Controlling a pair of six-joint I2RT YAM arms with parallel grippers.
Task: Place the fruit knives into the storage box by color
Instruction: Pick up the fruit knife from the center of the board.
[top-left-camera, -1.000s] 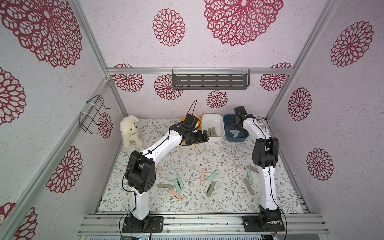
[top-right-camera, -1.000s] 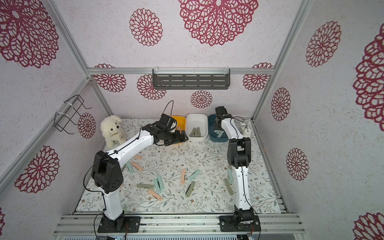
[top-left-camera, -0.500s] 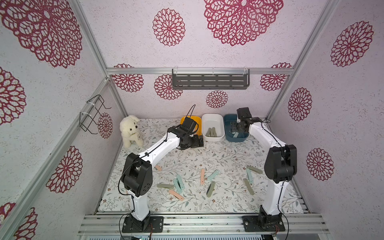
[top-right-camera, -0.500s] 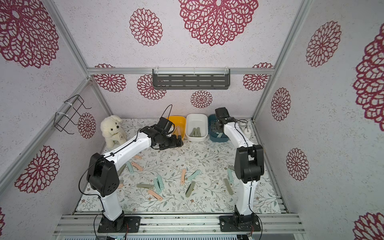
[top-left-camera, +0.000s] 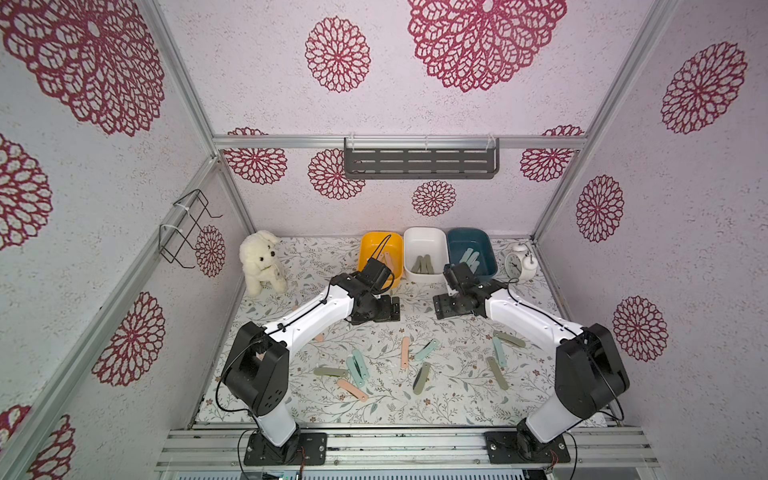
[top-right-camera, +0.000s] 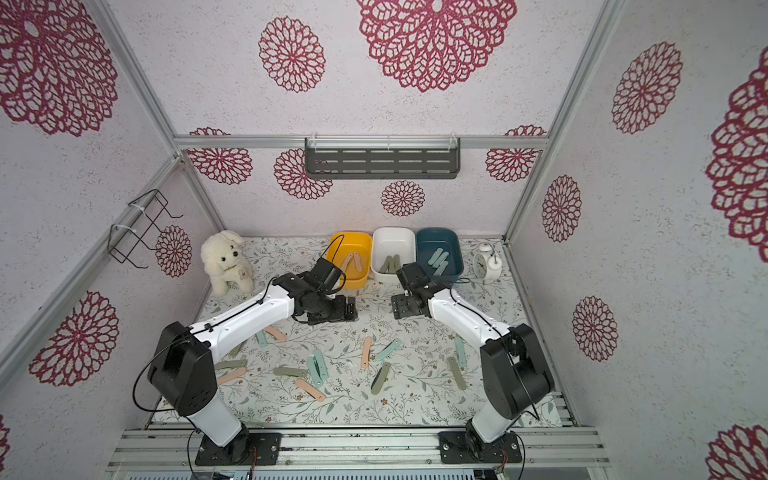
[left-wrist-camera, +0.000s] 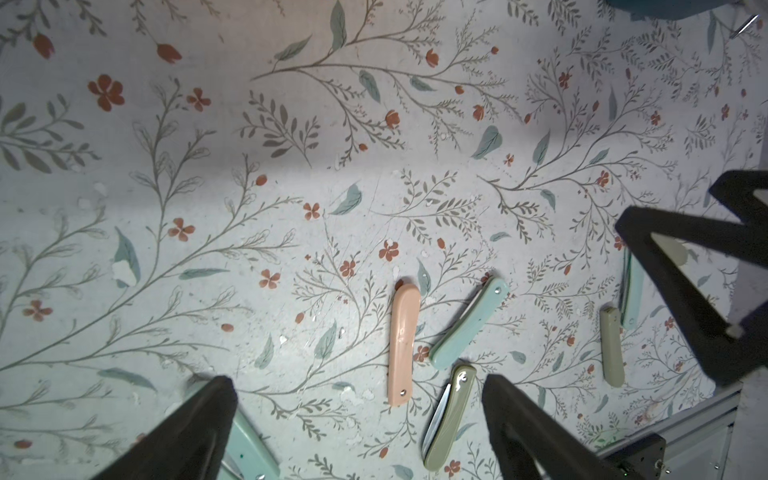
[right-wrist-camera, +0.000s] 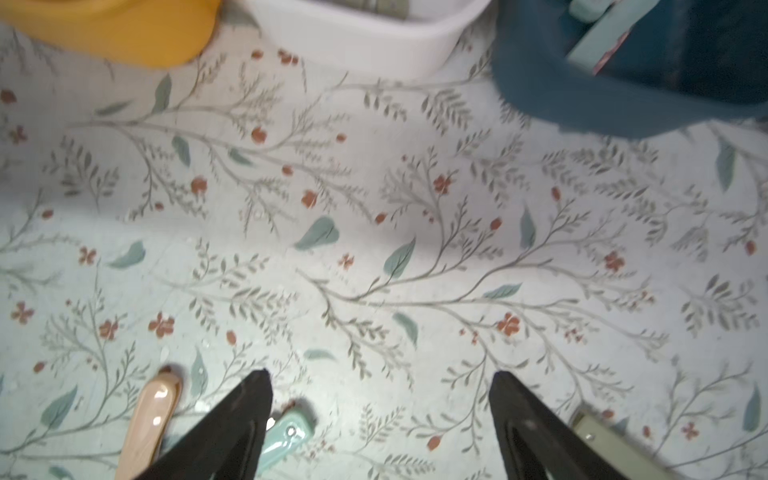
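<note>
Back left, a plush dog (top-left-camera: 262, 262) stands by the wall. The left gripper (top-left-camera: 388, 309) hovers over the mat (top-left-camera: 415, 328) in front of the yellow tub (top-left-camera: 366, 249), jaws apart, nothing between them. The yellow tub holds pink knives (top-right-camera: 357, 261). The white tub (top-left-camera: 424, 243) beside it holds olive knives (top-left-camera: 424, 264), and the blue tub (top-left-camera: 465, 237) holds mint knives (top-left-camera: 469, 255). The right gripper (top-left-camera: 442, 307) hovers before the white and blue tubs, jaws apart, empty. An alarm clock (top-left-camera: 517, 264) stands just right of the blue tub. Loose knives (top-left-camera: 404, 352) in all three colours lie scattered nearer the arm bases.
</note>
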